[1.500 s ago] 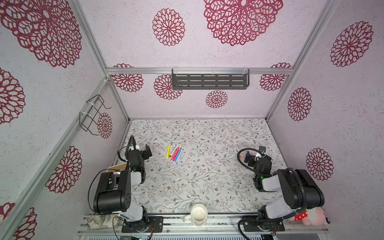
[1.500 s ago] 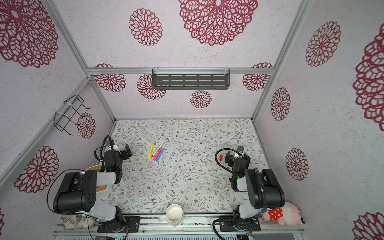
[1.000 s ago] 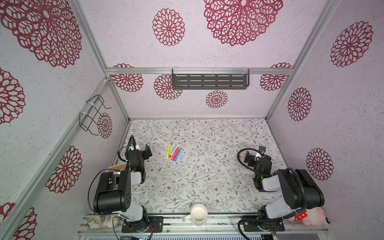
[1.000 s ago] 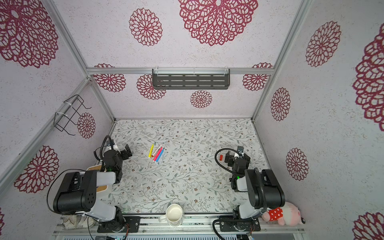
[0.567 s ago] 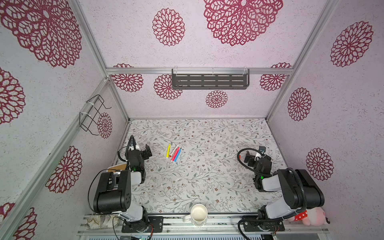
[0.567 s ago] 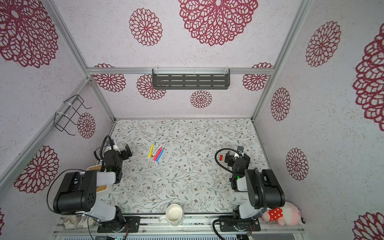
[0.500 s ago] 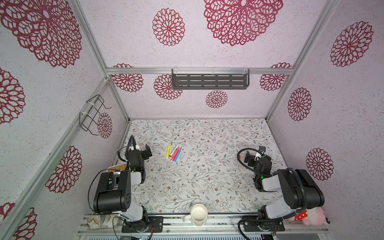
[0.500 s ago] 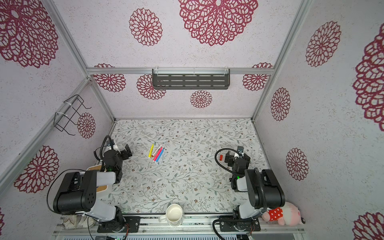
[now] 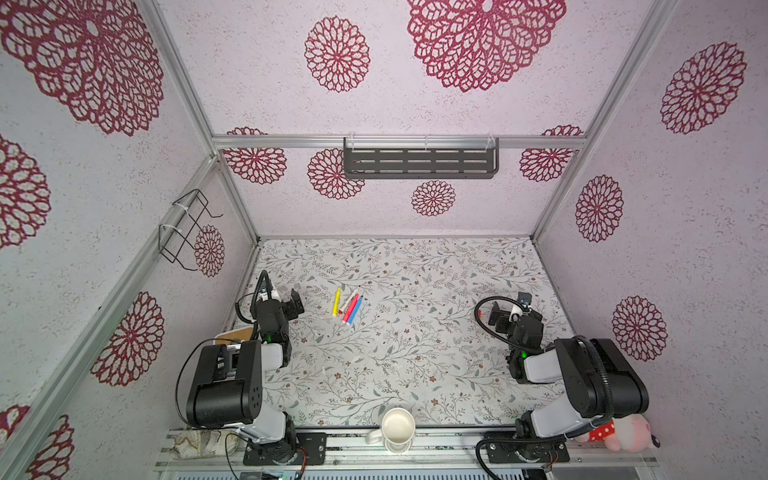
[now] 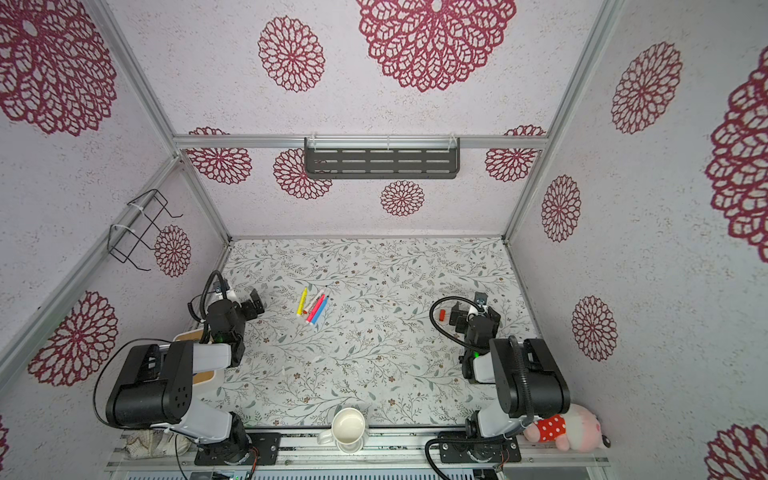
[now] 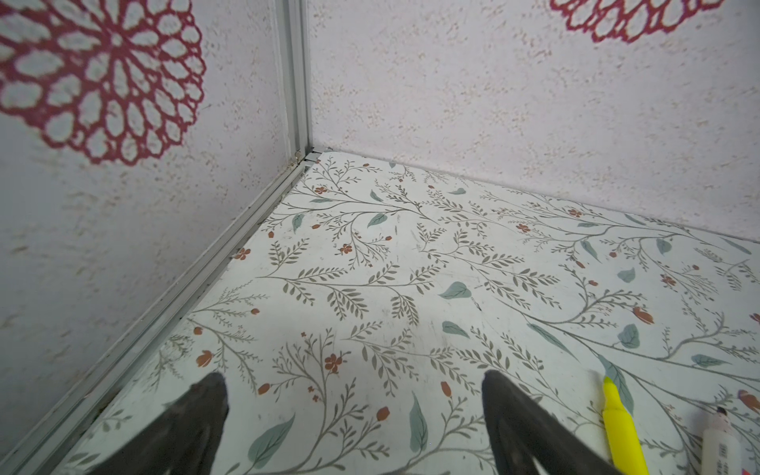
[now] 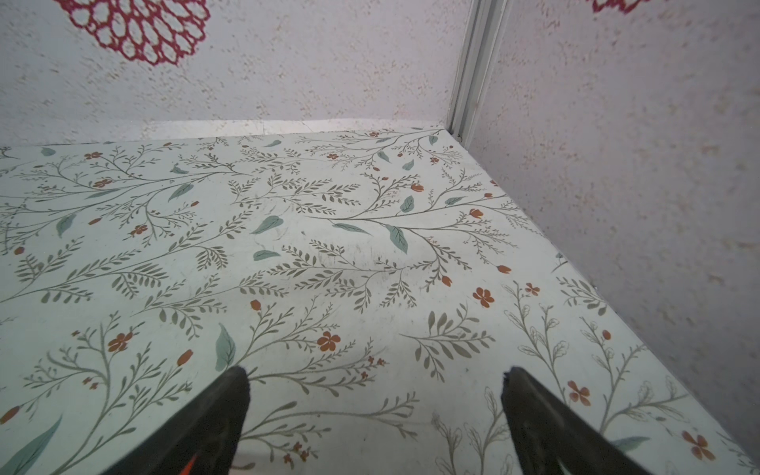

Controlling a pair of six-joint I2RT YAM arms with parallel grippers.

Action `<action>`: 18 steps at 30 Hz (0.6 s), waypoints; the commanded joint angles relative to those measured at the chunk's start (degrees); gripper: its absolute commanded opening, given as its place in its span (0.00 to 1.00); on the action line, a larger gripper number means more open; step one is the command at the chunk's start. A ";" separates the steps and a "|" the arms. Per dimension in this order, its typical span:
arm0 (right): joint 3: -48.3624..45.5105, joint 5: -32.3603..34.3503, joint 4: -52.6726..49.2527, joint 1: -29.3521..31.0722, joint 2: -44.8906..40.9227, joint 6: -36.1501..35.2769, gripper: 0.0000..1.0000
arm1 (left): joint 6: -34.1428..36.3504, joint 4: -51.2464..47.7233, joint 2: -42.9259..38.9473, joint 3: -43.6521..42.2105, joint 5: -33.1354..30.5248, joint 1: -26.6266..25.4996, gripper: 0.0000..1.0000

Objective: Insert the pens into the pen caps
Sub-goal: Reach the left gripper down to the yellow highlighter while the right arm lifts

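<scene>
- The left pincer (image 11: 353,411) stands wide, holding nothing.
- The right pincer (image 12: 372,411) is equally wide and empty.
- Four pens (image 9: 348,306) lie together on the worktop (image 9: 415,353), near the left pincer.
- A top view shows a red cap (image 10: 442,316) beside the right pincer; the left wrist view shows the yellow pen (image 11: 621,427).

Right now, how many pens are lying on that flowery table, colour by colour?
Yellow pen: 1
White-and-red pen: 1
Pink pen: 1
Blue pen: 1
Total: 4 pens, lying side by side
</scene>
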 commanded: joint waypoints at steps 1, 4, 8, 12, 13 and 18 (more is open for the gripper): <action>0.73 12.54 -0.21 3.49 -5.11 -0.48 0.99 | 1.32 -12.41 -9.66 4.25 -7.58 -3.20 0.99; 5.01 18.67 -13.51 7.09 -14.06 -2.11 0.99 | -3.26 -31.43 -17.50 12.19 -14.11 -6.43 0.99; 20.82 16.90 -49.89 7.39 -26.17 12.35 0.99 | -20.40 -58.06 -22.99 23.93 -17.17 -6.90 0.99; 23.52 2.66 -63.10 2.53 -36.77 27.83 0.99 | -29.91 -68.61 -28.40 24.48 -4.46 -5.71 0.99; 22.46 -2.73 -62.93 2.31 -39.59 28.29 0.99 | -30.17 -65.58 -30.57 21.32 0.19 -5.87 0.99; 25.35 -12.65 -75.86 3.68 -43.76 30.19 0.99 | -29.60 -69.99 -34.46 17.96 2.01 -10.92 0.99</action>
